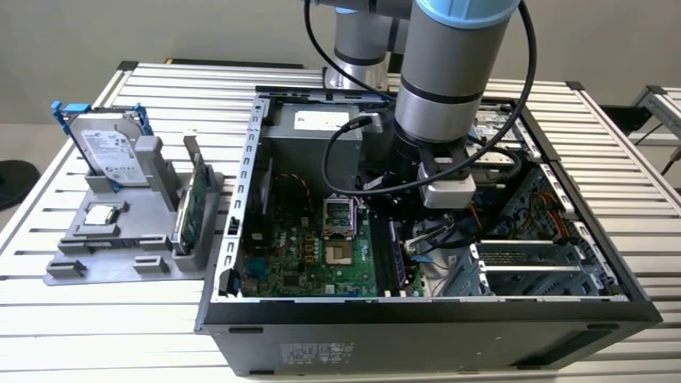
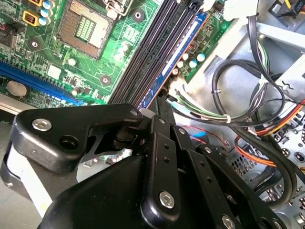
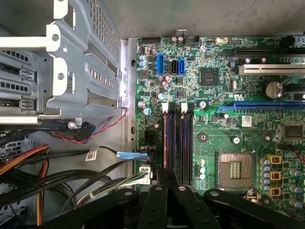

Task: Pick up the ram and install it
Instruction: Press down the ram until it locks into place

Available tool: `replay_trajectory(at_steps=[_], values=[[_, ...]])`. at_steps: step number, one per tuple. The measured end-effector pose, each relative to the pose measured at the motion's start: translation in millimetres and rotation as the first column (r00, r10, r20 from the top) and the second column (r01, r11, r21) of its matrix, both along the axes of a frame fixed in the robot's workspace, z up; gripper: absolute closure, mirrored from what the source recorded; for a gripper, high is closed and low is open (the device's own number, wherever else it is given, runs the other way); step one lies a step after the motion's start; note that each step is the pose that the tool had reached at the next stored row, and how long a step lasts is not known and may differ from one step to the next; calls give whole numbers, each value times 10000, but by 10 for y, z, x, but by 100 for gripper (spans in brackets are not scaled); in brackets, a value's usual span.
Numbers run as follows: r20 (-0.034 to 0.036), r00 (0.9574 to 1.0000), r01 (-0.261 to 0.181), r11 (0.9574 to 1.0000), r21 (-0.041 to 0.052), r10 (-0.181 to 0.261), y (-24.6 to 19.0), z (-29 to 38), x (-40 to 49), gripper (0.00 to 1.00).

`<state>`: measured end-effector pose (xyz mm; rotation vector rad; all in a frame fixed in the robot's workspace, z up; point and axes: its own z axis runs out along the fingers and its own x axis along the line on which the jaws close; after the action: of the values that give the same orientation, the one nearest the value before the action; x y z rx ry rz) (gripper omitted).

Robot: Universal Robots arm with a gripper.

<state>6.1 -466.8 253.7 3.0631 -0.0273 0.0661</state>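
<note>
In the exterior view an expansion card stands on edge in the grey fixture (image 1: 117, 257) on the desk (image 1: 107, 319), at nine o'clock from the open computer case (image 1: 426, 315). The fixture also carries a hard drive (image 1: 107, 152) in a blue frame and a small processor chip (image 1: 101, 214). The arm (image 1: 447, 96) reaches down into the case. Its claw (image 1: 403, 239) is low over the memory slots (image 1: 388, 255), at three o'clock from the motherboard (image 1: 309, 255). Judging by the blue stick at the memory slots, the pick-up looks done, and the work now centres on the slots.

In the second wrist view the claw (image 2: 163, 106) sits at the near end of the memory slots (image 2: 152, 52), right over a blue-edged strip (image 2: 178, 57) in the outermost slot. That strip is the ram, but I cannot tell whether it is fully seated. The claw is closed, but I cannot tell what it may have hold of. Bundled cables (image 2: 248, 95) lie in the case beside the board.

In the first wrist view the claw (image 3: 167, 175) lines up with the slots (image 3: 186, 143), beside the empty processor socket (image 3: 235, 169). Seating a stick here calls for square alignment with one slot and a straight, even press.
</note>
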Motion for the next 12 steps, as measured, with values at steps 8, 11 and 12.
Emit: replay_trajectory(at_steps=[8,11,12], values=[[0,10000,0,10000,-63,0,0,0,0,100],[0,10000,0,10000,-86,0,0,0,0,100],[0,10000,0,10000,-94,0,0,0,0,100]])
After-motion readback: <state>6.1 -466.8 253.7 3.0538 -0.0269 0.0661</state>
